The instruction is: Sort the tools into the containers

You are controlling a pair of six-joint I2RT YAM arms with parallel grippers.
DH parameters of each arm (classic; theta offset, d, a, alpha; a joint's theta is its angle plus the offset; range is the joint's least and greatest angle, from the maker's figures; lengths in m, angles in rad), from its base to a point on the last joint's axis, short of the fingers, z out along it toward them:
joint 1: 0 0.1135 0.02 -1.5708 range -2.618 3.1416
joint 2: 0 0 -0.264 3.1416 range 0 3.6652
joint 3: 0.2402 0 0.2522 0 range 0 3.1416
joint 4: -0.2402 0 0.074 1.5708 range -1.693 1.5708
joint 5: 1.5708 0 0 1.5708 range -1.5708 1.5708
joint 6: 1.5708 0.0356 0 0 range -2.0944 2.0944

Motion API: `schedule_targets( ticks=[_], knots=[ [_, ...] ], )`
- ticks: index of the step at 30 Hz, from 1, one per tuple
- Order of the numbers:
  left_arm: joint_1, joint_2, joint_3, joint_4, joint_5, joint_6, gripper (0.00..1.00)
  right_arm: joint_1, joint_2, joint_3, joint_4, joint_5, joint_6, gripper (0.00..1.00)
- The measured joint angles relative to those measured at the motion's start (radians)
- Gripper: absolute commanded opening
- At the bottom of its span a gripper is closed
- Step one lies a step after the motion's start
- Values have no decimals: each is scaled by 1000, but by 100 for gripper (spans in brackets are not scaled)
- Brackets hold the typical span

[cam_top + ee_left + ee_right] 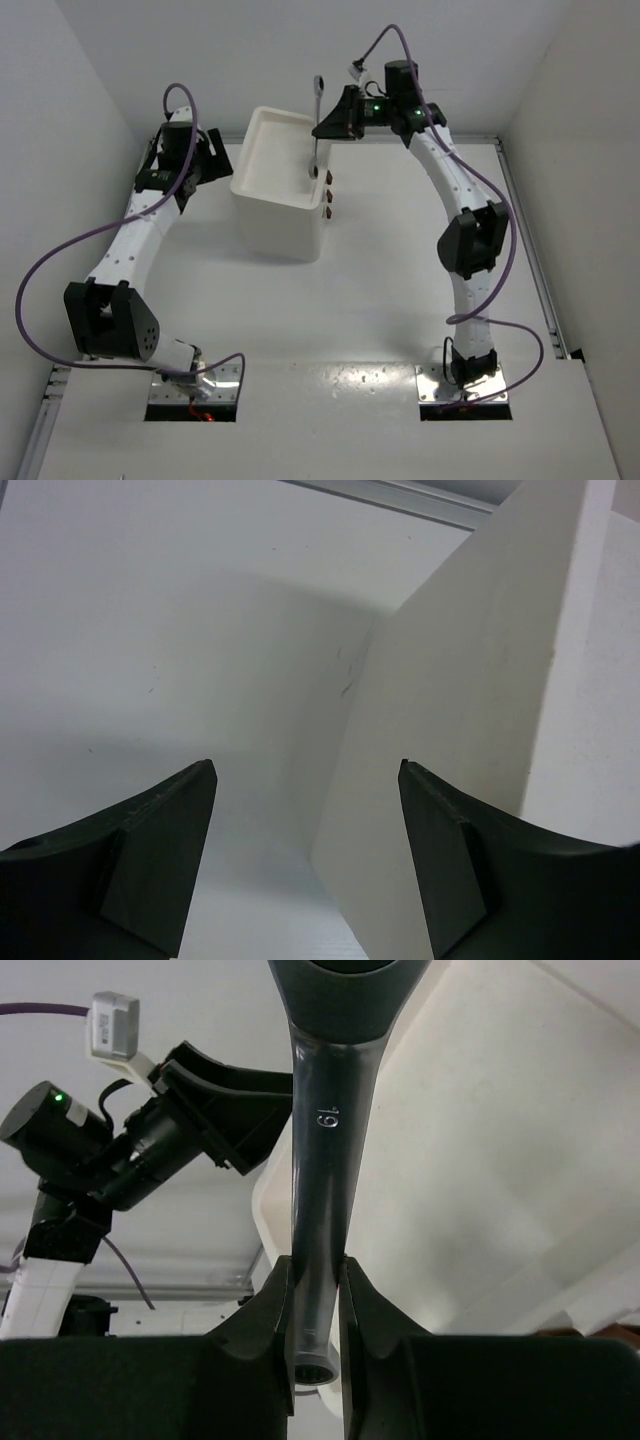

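Observation:
The white cabinet (275, 225) stands at the back middle, with a shallow tray top (262, 115) and dark red drawer handles (327, 196) on its right face. My right gripper (325, 128) is shut on a slim silver wrench (313, 155) and holds it upright over the tray's right side. In the right wrist view the fingers clamp the wrench (325, 1140), marked 19, near its middle, with the tray (500, 1140) behind it. My left gripper (215, 160) is open and empty beside the cabinet's left wall (470, 680). The pliers, the screwdrivers and the other wrench are out of view.
White walls enclose the table on the left, back and right. A metal rail (530, 250) runs along the table's right edge. The left arm's wrist (130, 1150) shows beyond the tray in the right wrist view.

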Motion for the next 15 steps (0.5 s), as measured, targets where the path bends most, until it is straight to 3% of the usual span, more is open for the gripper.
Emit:
schedule_targets(
  ticks=[4,7,10,15],
  knots=[
    [2,-1,0,-1,-18,8,82,36,42,7,21,-2,15,0],
    [17,-3,-5,-8,-36,5,93,72,51,7,21,-9,14,0],
    [50,-6,-17,-11,-48,-6,96,98,53,7,21,-24,9,0],
    [115,-7,-39,-17,-52,-21,96,134,71,24,-8,-51,-30,0]
  ],
)
